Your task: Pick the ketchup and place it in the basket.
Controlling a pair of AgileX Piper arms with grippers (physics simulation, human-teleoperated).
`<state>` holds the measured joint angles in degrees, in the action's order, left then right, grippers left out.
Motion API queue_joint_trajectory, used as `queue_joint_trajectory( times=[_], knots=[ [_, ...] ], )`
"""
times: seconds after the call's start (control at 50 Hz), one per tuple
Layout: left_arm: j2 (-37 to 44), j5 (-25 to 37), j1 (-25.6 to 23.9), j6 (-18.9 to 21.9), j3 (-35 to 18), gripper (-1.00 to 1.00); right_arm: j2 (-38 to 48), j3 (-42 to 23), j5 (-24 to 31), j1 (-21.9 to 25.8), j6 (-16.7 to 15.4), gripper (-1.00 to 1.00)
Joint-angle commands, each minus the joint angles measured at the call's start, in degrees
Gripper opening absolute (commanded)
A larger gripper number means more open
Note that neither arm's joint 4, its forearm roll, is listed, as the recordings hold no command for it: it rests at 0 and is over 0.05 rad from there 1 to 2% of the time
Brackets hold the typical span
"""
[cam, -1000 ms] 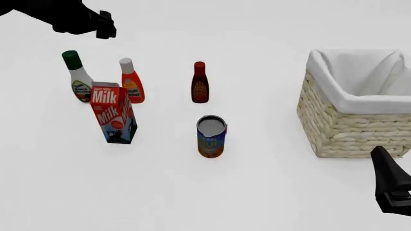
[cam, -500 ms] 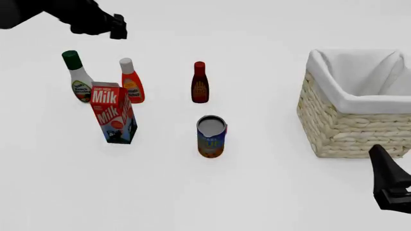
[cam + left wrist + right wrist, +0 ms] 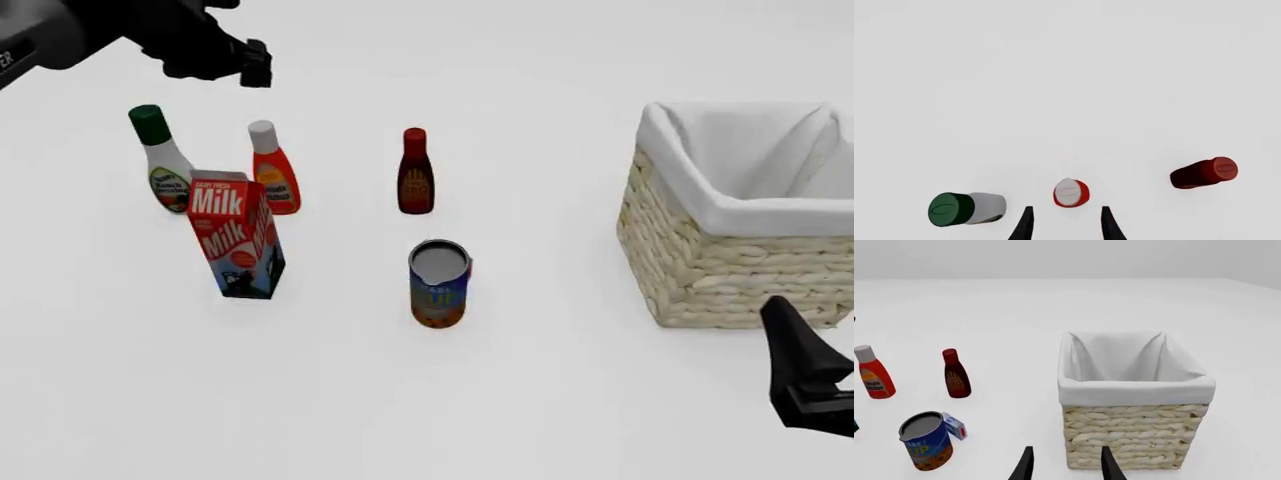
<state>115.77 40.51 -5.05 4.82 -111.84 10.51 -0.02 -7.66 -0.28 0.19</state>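
The ketchup [image 3: 274,170] is an orange-red squeeze bottle with a white cap, standing upright at the far left between a green-capped bottle and a dark red-brown bottle. In the left wrist view it [image 3: 1071,193] shows from above, just ahead of the finger gap. My left gripper [image 3: 254,65] hovers high above it, open and empty [image 3: 1065,227]. The wicker basket [image 3: 721,270] with its white lining stands at the right. My right gripper [image 3: 787,345] is low at the near right, in front of the basket [image 3: 1134,435], open and empty [image 3: 1066,465].
A white bottle with a green cap [image 3: 163,160] stands left of the ketchup. A red milk carton [image 3: 236,235] stands just in front of the ketchup. A dark red-brown bottle [image 3: 415,172] and an open can [image 3: 439,283] stand mid-table.
My left gripper has moved to the right and a little nearer, towards a spot over the ketchup. My right gripper has crept slightly up and left. The objects have not moved.
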Motion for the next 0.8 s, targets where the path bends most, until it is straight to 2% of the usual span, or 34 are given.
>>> queue_joint_trajectory(
  times=[0.02,0.4,0.8],
  knots=[
    [3.42,0.18,0.30,-0.25,-3.02,1.00,2.64,0.01,-1.98,0.04,-0.05,1.00],
    [8.50,0.45,-0.49,-1.72,-6.65,1.00,7.52,0.00,-5.85,0.12,-0.31,1.00],
    [10.76,-0.58,-0.45,-2.38,-7.02,1.00,8.52,0.01,-6.50,0.11,-0.38,1.00]
  ],
)
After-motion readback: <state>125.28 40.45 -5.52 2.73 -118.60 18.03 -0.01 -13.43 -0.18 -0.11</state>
